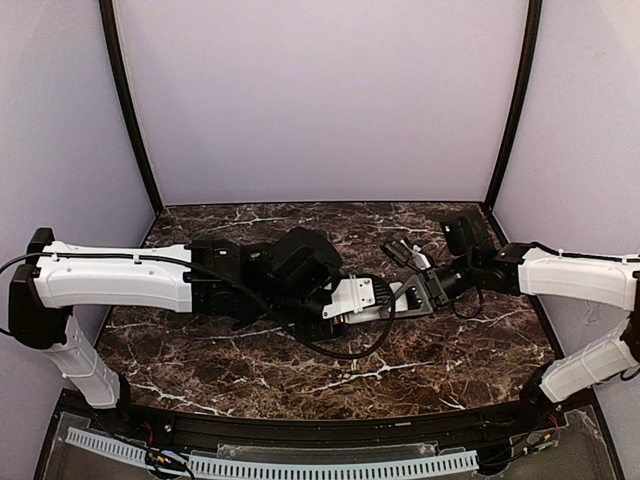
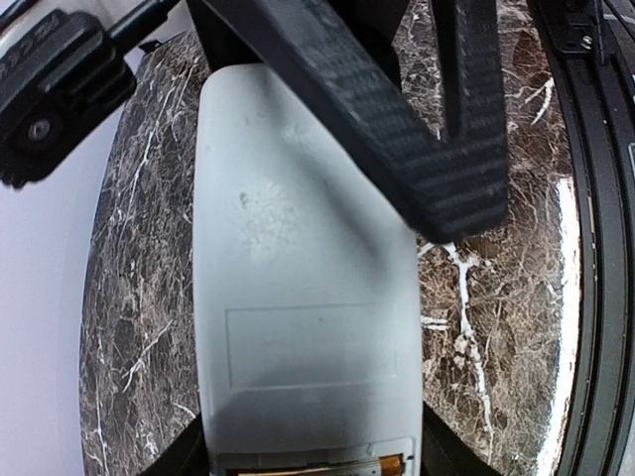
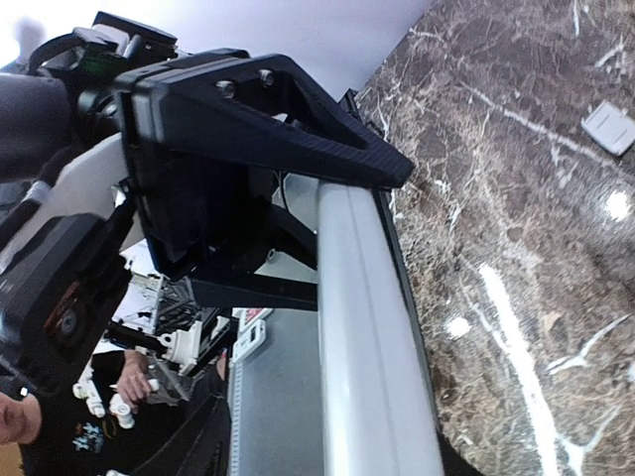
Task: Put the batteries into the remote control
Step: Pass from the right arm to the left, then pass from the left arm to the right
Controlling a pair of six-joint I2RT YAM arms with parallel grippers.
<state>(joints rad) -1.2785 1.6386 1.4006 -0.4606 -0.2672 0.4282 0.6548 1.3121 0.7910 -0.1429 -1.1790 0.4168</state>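
Fingers [image 2: 184, 458] of my left pincer [image 2: 313, 431] flank the near end of the remote control [image 2: 298, 327], one on each long side. They press against its edges, so that pincer is clenched on the handset. From the left wrist view, the remote control shows me its plain pale back, with a faint rectangular outline in the lower half and a scuffed patch above it. At its nearest end the casing looks open, and a small orange glint [image 2: 390, 463] sits in the gap. Too little of it shows for me to say what it is.

My right pincer [image 1: 410, 297] meets the handset from the other side, near the middle of the dark marbled surface [image 1: 250, 370]. One black, woven-textured finger [image 2: 397, 139] of it slants across the remote control's back and ends just past its right edge. From the right wrist view, my left pincer lies across the far end of the handset, and the fingers of my right pincer show on either side of its near end. I cannot tell whether this pincer is pinching the handset or only resting against it.

Well apart from the handset, a small white rectangular piece [image 3: 607, 127] lies flat on the surface. My two arms reach in from opposite sides and converge on the remote control.
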